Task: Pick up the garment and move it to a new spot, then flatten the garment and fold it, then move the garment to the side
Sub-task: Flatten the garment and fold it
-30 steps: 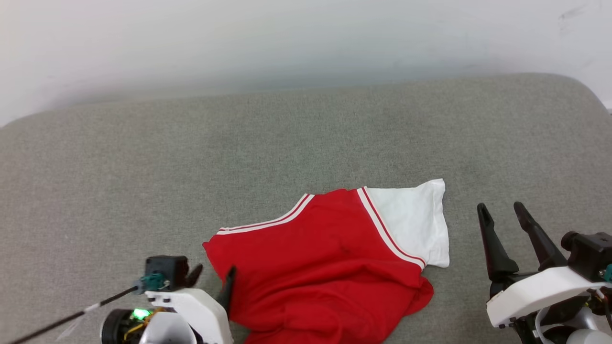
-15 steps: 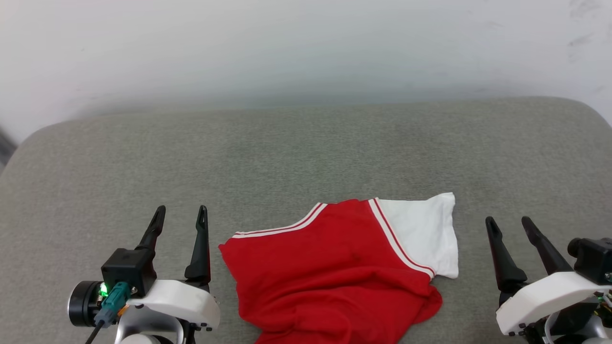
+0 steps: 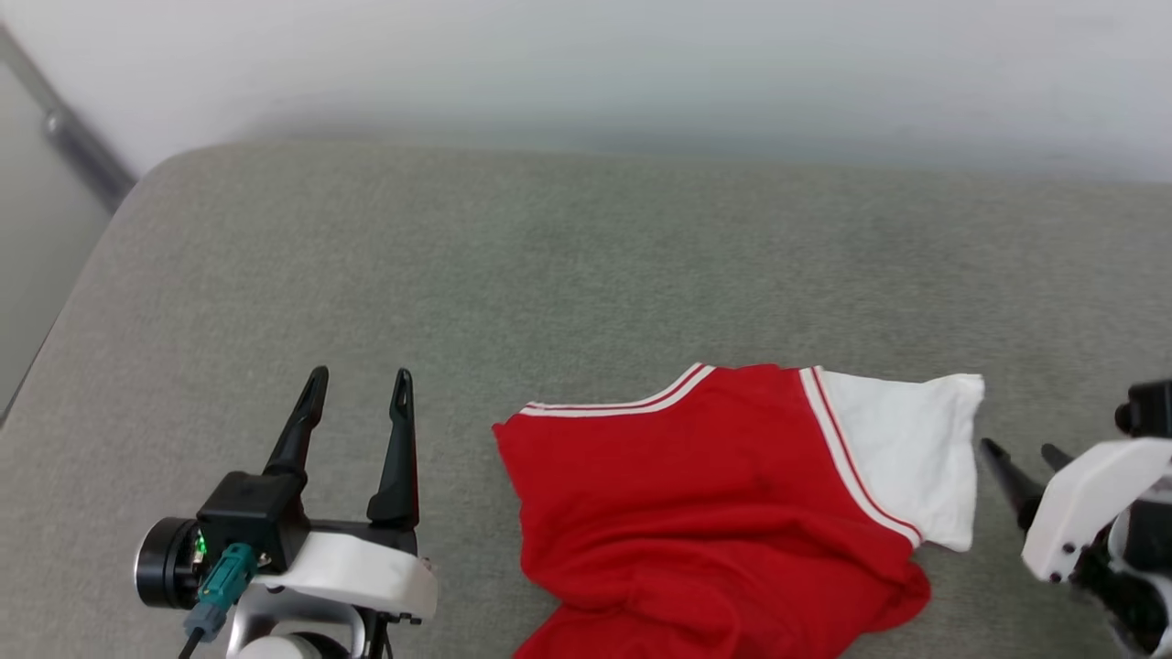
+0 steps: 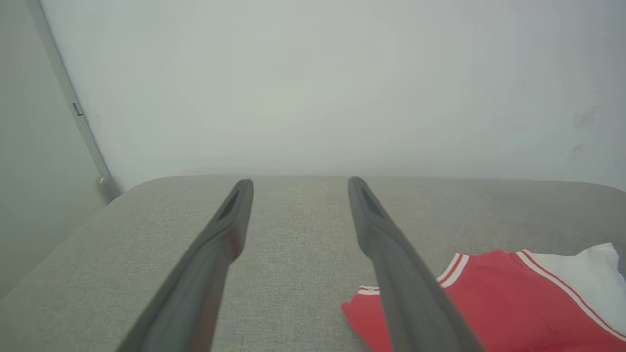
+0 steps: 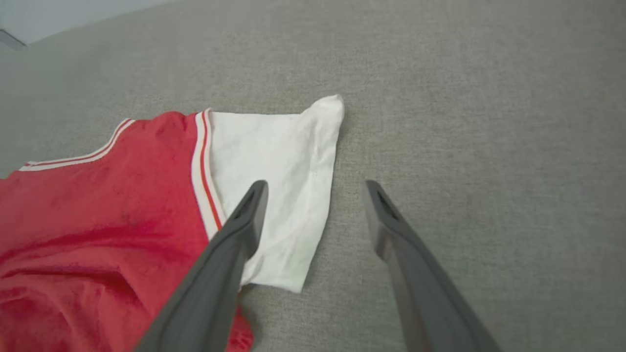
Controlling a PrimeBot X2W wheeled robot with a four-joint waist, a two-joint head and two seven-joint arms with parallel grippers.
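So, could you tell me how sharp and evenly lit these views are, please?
Head view: soft, even light, no glare, the garment fairly sharp, the wall hazy. Left wrist view: milky and washed out, the fingers of the left hand blurred up close. Right wrist view: clearest on the garment, the fingers of the right hand soft.

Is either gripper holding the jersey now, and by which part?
Nothing is held: the left gripper and right gripper are open and empty; the red jersey lies loose on the cushion.

Left gripper (image 3: 359, 380) stands with fingers spread wide, holding nothing. Right gripper (image 3: 1018, 450) is spread too, also empty.
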